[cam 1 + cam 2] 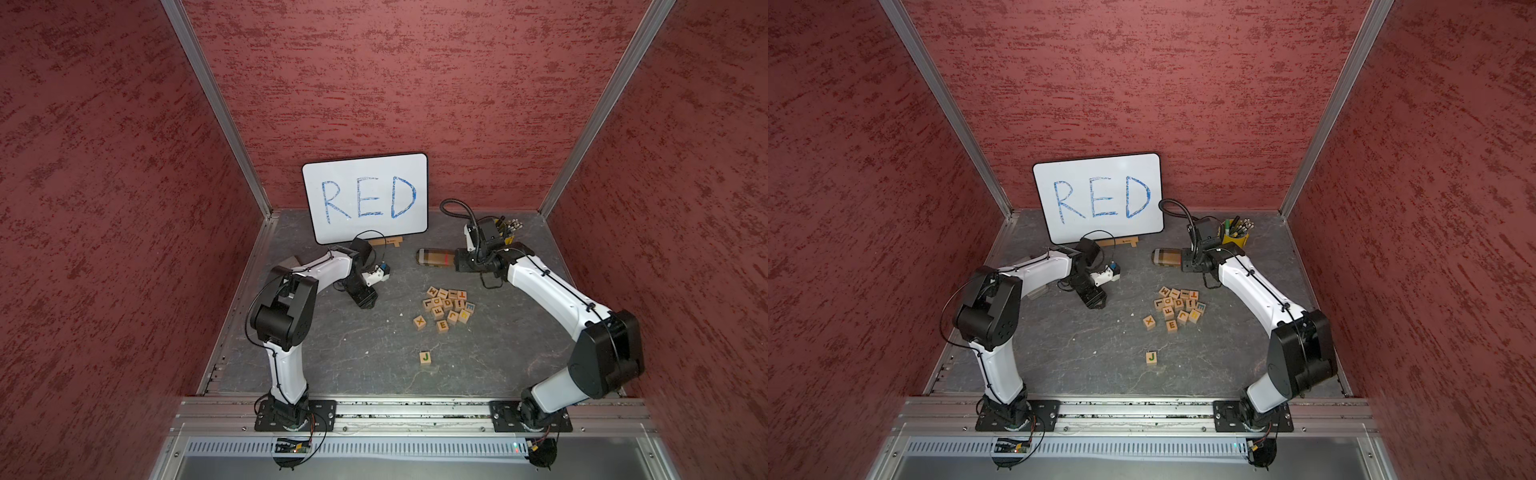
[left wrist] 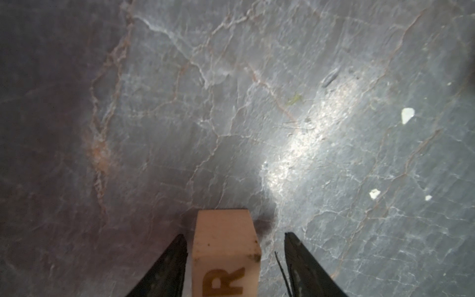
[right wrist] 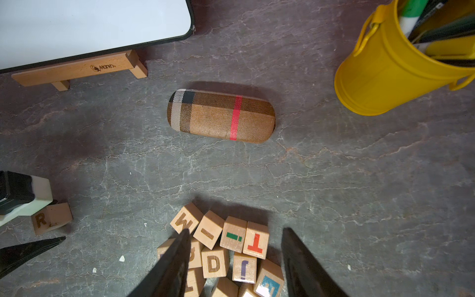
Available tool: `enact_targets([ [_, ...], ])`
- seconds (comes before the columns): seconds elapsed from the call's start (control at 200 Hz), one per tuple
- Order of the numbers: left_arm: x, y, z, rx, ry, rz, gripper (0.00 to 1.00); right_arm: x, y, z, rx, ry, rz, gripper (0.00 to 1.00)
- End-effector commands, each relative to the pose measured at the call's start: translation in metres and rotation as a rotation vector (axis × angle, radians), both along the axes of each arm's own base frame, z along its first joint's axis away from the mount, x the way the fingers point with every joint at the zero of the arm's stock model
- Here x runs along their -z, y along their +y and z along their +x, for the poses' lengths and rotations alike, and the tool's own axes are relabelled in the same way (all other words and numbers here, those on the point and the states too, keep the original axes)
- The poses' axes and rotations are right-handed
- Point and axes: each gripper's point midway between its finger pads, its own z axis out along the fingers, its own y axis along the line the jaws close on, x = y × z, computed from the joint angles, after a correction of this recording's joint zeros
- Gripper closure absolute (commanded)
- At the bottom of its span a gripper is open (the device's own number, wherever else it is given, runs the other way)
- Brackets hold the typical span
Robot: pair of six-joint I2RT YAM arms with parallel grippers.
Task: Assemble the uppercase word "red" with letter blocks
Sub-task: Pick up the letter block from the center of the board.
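The R block (image 2: 226, 244) stands on the dark table between the fingers of my left gripper (image 2: 235, 234). One finger is right beside the block, the other stands off with a gap, so the gripper is open. The right wrist view shows the same R block (image 3: 51, 218) resting on the table. In both top views my left gripper (image 1: 368, 301) hides it. The D block (image 1: 447, 303) lies inside the block cluster, and the orange-brown E block (image 1: 442, 325) sits at the cluster's near edge. My right gripper (image 3: 235, 231) hovers open above the cluster, holding nothing.
A whiteboard (image 1: 365, 197) with RED in blue leans at the back on a wooden stand. A plaid glasses case (image 3: 221, 115) lies in front of it, with a yellow pen cup (image 3: 385, 72) to the right. A blue-E cube (image 3: 270, 285), an X cube (image 1: 419, 321) and a lone J cube (image 1: 424, 357) are nearby.
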Motion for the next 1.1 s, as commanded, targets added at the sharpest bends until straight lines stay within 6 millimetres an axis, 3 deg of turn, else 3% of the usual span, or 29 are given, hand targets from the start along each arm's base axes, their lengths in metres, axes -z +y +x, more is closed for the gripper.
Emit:
enact_targets([
  [0.0,0.006,0.0,0.004,0.029,-0.032,0.016,0.46,-0.008,0.003,0.007,-0.006,-0.026,0.019,0.41],
  [0.16,0.008,0.002,0.005,0.04,-0.04,0.031,0.48,-0.008,0.002,0.006,-0.006,-0.023,0.014,0.42],
  [0.256,0.008,0.001,0.005,0.047,-0.043,0.029,0.58,-0.009,0.001,0.007,-0.005,-0.023,0.01,0.42],
  [0.371,0.008,0.002,0.006,0.057,-0.048,0.04,0.8,-0.008,0.001,0.009,-0.008,-0.016,-0.003,0.42],
  [0.511,0.009,0.006,0.002,0.081,-0.042,0.055,0.92,-0.011,0.001,0.011,-0.01,-0.017,-0.005,0.42],
  [0.742,0.001,0.028,-0.011,0.139,-0.087,0.075,0.9,-0.008,-0.001,0.011,-0.006,-0.012,-0.01,0.42],
  [0.982,-0.022,0.058,-0.018,0.14,-0.085,0.037,0.89,-0.003,0.003,0.015,-0.009,-0.003,0.009,0.42],
  [1.097,-0.021,0.071,-0.025,0.172,-0.098,0.057,0.89,0.003,0.005,0.017,-0.01,0.011,0.014,0.42],
])
